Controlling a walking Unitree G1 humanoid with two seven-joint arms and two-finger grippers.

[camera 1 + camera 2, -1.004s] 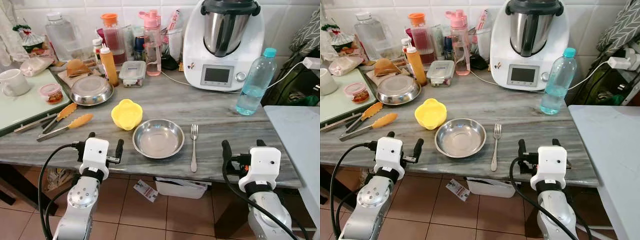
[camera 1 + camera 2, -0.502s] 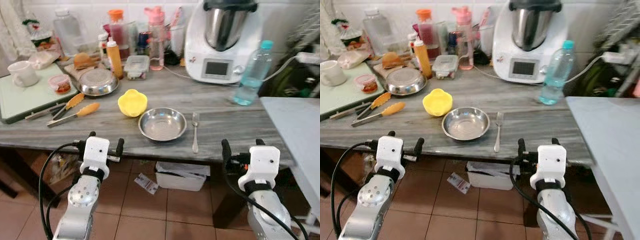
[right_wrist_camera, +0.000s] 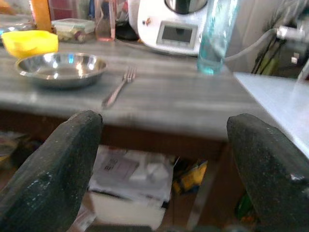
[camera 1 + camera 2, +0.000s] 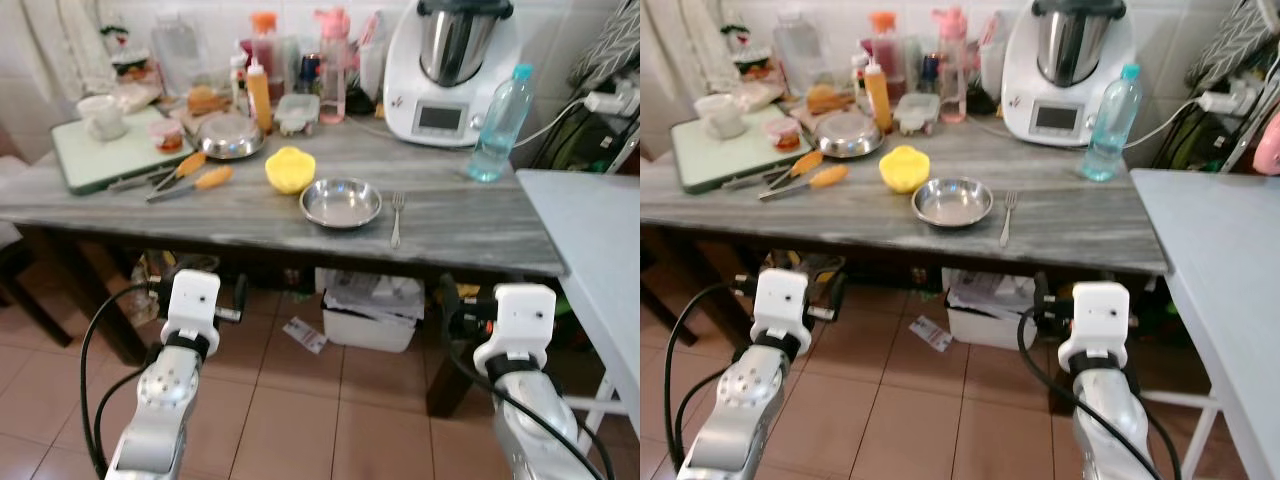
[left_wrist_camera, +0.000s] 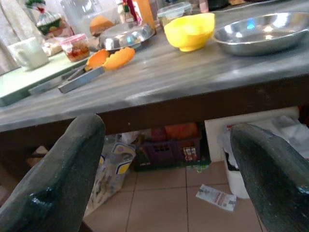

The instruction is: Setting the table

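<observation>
- Grey marble-look tabletop (image 4: 250,205) runs across a tiled kitchen, and against the earlier frames the whole picture has shifted: the table sits smaller and farther off, so the camera has drawn back, not the dishes.
- Head views: the steel plate (image 4: 341,202) lies near the front edge, the fork (image 4: 396,217) just beside it on the robot's right, the yellow bowl (image 4: 290,169) just behind it to the left. Orange-tipped tongs (image 4: 185,178), a green board (image 4: 85,160), a water bottle (image 4: 499,124) and a white food processor (image 4: 452,55) lie further back.
- The left gripper (image 4: 198,292) and right gripper (image 4: 472,304) hang slightly above table height over the floor tiles, well apart from the setting.
- Left wrist view: its fingers (image 5: 67,174) are spread wide with nothing between them, looking roughly level at the table edge and the bowl.
- Right wrist view: its fingers (image 3: 58,174) likewise gape with nothing held, aimed at plate and fork.
- My reading: plate, fork and bowl are placed, and the robot is backing away, either finished or off for another item.
</observation>
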